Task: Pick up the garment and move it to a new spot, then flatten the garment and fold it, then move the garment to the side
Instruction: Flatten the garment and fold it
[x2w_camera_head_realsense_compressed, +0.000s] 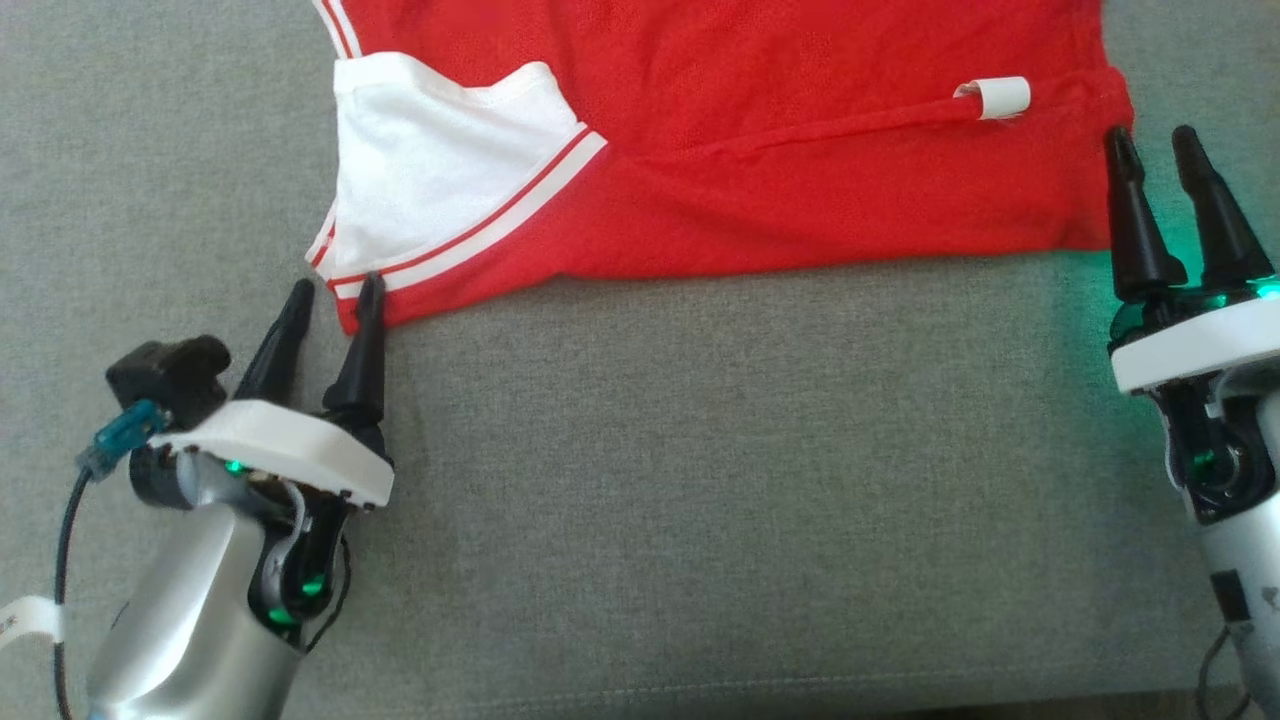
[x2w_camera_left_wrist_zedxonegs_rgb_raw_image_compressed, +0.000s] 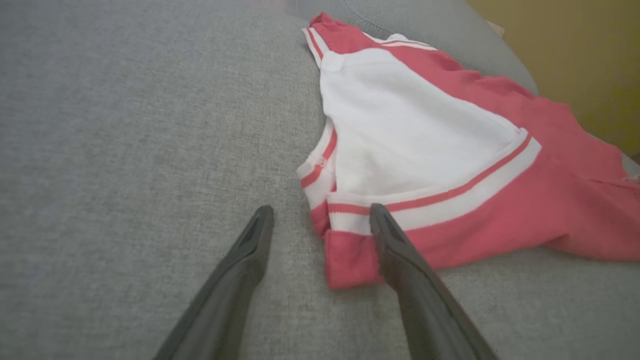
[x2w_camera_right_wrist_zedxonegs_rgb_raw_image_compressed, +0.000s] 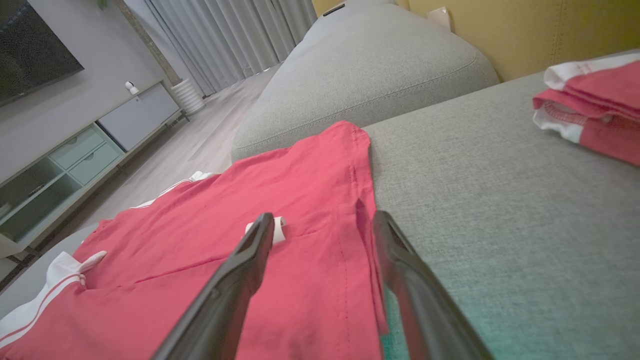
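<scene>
Red mesh sports garment with white panels and striped trim (x2w_camera_head_realsense_compressed: 780, 160) lying spread and mostly flat on the grey woven sofa cushion (x2w_camera_head_realsense_compressed: 700, 480); its near edge appears doubled over, so relocation and flattening seem done, while the rest of the folding and the move aside are outstanding. Left gripper (x2w_camera_head_realsense_compressed: 336, 283) at the near left corner and right gripper (x2w_camera_head_realsense_compressed: 1152, 134) at the near right corner both have their fingers well apart and hold nothing. A second, folded red-and-white garment (x2w_camera_right_wrist_zedxonegs_rgb_raw_image_compressed: 595, 105) lies well apart on the same cushion, judged no obstacle.
</scene>
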